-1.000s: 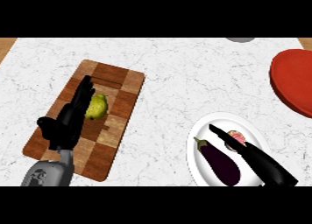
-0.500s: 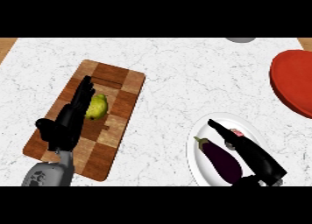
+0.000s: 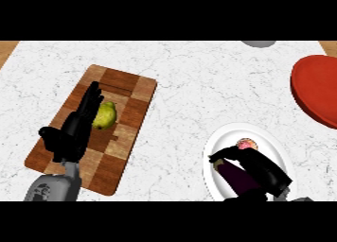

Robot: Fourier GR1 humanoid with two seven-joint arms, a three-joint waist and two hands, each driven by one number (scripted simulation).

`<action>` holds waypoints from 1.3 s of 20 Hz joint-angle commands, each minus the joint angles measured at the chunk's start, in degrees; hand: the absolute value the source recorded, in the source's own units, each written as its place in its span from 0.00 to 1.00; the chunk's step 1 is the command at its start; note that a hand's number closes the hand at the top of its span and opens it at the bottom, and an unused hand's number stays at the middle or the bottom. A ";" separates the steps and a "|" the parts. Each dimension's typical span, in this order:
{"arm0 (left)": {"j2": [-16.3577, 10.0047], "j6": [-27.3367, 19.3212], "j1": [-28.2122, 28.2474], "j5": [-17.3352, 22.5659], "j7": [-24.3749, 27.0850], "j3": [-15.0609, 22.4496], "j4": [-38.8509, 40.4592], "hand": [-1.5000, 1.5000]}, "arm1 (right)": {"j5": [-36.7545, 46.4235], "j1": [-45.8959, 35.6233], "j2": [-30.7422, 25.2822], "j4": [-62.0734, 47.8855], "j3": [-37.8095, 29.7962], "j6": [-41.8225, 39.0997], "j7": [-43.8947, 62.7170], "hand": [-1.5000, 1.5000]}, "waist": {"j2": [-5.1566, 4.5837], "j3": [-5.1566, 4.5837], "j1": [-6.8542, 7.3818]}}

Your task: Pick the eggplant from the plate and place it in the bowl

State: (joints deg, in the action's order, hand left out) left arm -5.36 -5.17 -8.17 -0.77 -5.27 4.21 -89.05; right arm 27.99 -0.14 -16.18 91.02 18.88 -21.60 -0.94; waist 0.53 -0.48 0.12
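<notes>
A: How are the fingers (image 3: pixel 231 152) of the right hand (image 3: pixel 262 169) seen?

B: They are seen curled over the upper end of the eggplant (image 3: pixel 235 181), with the thumb hooked round its left side. The eggplant is gripped by them, though much of it is hidden under the palm.

A: And where is the eggplant found?

B: It is found on the white plate (image 3: pixel 227 136), at the lower right of the bench (image 3: pixel 199 80). Its dark purple body lies lengthwise toward the view's lower edge. Whether it is lifted off the plate cannot be told.

A: Is anything else noted on the plate?

B: A small pinkish item (image 3: pixel 247 143) is noted just beyond the fingertips; what it is cannot be made out.

A: Where is the bowl placed?

B: The red bowl (image 3: pixel 325 90) is placed at the right edge, apart from the plate, and is partly cut off by the frame.

A: How is the left hand (image 3: pixel 71 136) held?

B: Its fingers (image 3: pixel 92 98) are held straight and nothing is gripped. It is seen above the wooden cutting board (image 3: pixel 133 108), just beside a yellow-green pear (image 3: pixel 105 116) that lies on the board.

A: Anything further out?

B: A grey object (image 3: pixel 259 43) is seen at the bench's far edge, mostly cropped.
</notes>
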 commanded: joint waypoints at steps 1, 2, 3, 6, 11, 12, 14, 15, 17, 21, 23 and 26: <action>0.37 -0.10 2.34 -0.19 -1.52 0.54 -3.95 0.50 | 2.36 1.15 -3.20 2.36 1.70 -2.90 -3.36 1.00 | -0.44 0.48 -0.06; 1.03 -0.72 -2.95 -0.69 0.39 -0.89 2.86 0.50 | 6.04 0.83 -1.29 -2.48 3.96 1.21 -7.23 1.00 | -0.57 0.48 -0.25; 0.87 0.05 0.24 -0.57 1.66 -0.50 1.52 0.50 | 6.49 1.34 -0.53 -1.57 4.47 0.95 -6.35 1.00 | -0.52 0.48 -0.14; 3.24 -1.41 1.33 -2.78 4.21 1.86 3.09 0.50 | 5.14 2.45 -0.32 -3.59 3.53 0.66 -8.47 1.00 | -0.56 0.48 -0.25; 1.61 -0.68 -1.01 -1.68 -0.55 0.03 0.69 0.50 | -1.92 5.09 -0.38 1.28 -5.86 1.52 -7.03 1.00 | -0.52 0.48 -0.61; 1.47 -0.85 1.03 -1.53 -2.14 0.51 -2.40 0.50 | -6.94 5.75 -4.47 4.08 -11.87 -1.15 -8.46 1.00 | -0.36 0.49 -0.83; 0.89 0.06 0.24 -0.73 0.18 -1.03 1.37 0.50 | -10.68 4.68 -3.27 3.44 -16.64 -0.70 -6.62 1.00 | -0.56 0.46 -0.99; 1.92 -0.84 2.07 -2.45 1.87 0.73 1.10 0.50 | -13.43 5.63 -3.83 4.22 -18.82 -1.65 -7.28 1.00 | -0.49 0.46 -0.99; 1.01 -0.25 1.44 -1.72 -1.03 0.13 -1.81 0.50 | -13.49 6.64 -1.94 5.22 -19.11 0.93 -10.41 1.00 | -0.43 0.49 -0.56; 1.79 -1.37 1.90 -3.08 1.98 0.15 0.91 0.50 | -20.08 10.88 -1.58 16.95 -22.15 -0.62 -12.52 1.00 | -0.31 0.44 -1.32; 1.83 -0.40 2.36 -2.04 0.41 0.55 -1.32 0.50 | -20.88 9.63 -1.36 20.45 -24.18 0.71 -12.44 1.00 | -0.28 0.45 -0.92; 1.15 0.26 0.61 -0.71 0.99 -1.68 1.87 0.50 | -22.46 10.44 -4.17 28.46 -29.19 0.89 -10.90 1.00 | -0.29 0.41 -1.44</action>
State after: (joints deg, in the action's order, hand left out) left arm -4.20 -5.11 -6.81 -2.16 -4.28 3.50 -88.50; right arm 9.65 9.47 -17.82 110.88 -4.49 -19.99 -12.88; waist 0.20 -0.03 -0.94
